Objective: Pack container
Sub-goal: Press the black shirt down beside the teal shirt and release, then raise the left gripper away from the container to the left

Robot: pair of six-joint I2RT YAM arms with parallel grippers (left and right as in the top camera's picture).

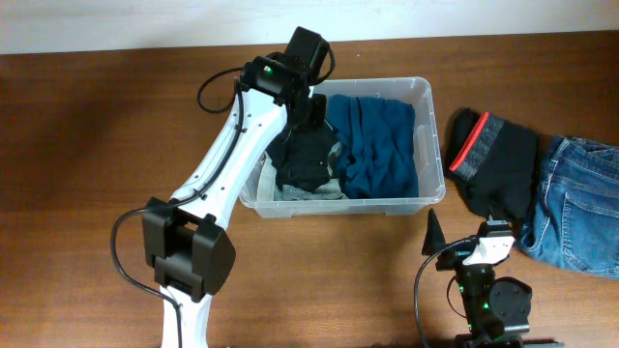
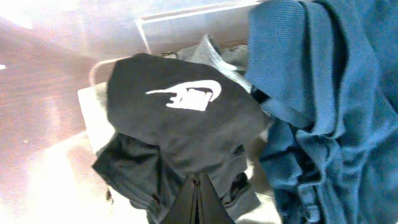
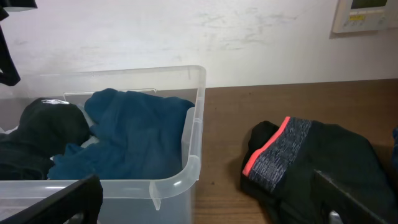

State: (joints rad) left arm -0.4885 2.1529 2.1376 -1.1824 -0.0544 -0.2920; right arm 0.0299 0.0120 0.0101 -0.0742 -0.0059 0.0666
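The clear container (image 1: 426, 145) stands mid-table and holds a blue garment (image 1: 377, 145), a black garment with a white logo (image 2: 180, 106) and grey cloth (image 1: 309, 191) beneath. My left gripper (image 2: 196, 183) hovers over the container's left half, just above the black garment (image 1: 308, 159). Its fingers are pressed together with no cloth showing between them. My right gripper (image 3: 208, 205) is held well above the table's front, open wide and empty. It faces the container's near right corner (image 3: 193, 168), with a black garment with a pink waistband (image 3: 323, 155) to its right.
Right of the container, the black garment with the pink band (image 1: 498, 159) lies on the table. Blue jeans (image 1: 580, 203) sit beyond it at the right edge. A white wall runs along the back of the brown wooden table (image 1: 97, 145).
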